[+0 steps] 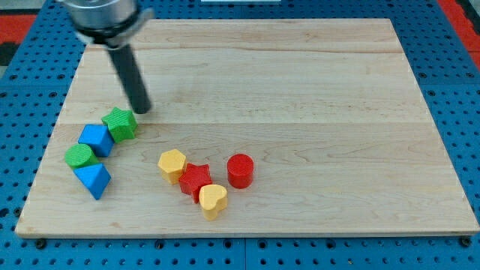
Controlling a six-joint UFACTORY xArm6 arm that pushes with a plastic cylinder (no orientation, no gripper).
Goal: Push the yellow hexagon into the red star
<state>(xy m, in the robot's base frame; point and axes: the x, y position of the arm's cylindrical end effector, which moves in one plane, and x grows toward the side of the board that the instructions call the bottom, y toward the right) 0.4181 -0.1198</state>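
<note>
The yellow hexagon (172,165) is sitting touching the red star (195,179), at its ten o'clock. My tip (142,110) is moving just beside the green star (121,124), at its one o'clock; being a bare rod, it is holding nothing.

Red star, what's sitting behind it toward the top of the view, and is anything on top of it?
Nothing rests on the red star. Beyond it lies bare board. The yellow hexagon touches its left side, the yellow heart its lower right. My tip is far off, by the green star.
</note>
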